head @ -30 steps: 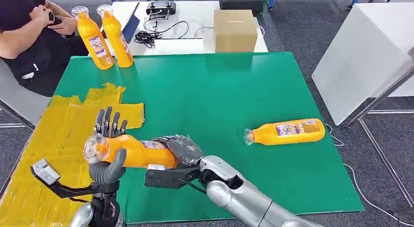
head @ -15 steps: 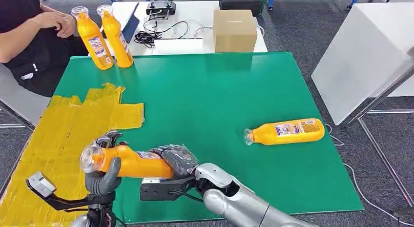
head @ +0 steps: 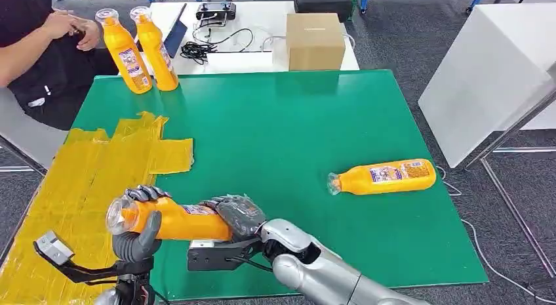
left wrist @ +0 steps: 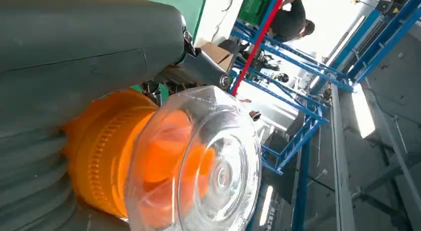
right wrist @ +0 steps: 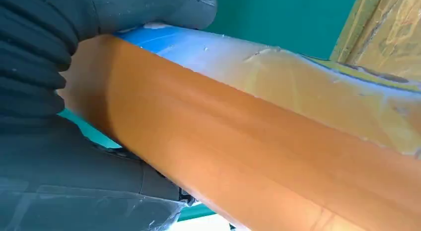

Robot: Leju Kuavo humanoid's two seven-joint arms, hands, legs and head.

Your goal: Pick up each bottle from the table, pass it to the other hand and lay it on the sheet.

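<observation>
An orange bottle with a clear cap is held level above the table's front left, near the edge of the yellow sheet. My left hand wraps its neck end, fingers curled over the top. My right hand grips its base end. The left wrist view shows the clear cap close up beside my left hand. In the right wrist view the bottle's orange body fills the space by my right hand. A second bottle lies on its side at the right of the green table.
Two more orange bottles stand upright at the table's far left corner. A person sits beyond that corner. A cardboard box and cables lie on the white table behind. A white cabinet stands at the right.
My left hand's fingers, upright behind the bottle a second ago, have curled over its neck. The bottle and both hands have shifted slightly down and to the left.
</observation>
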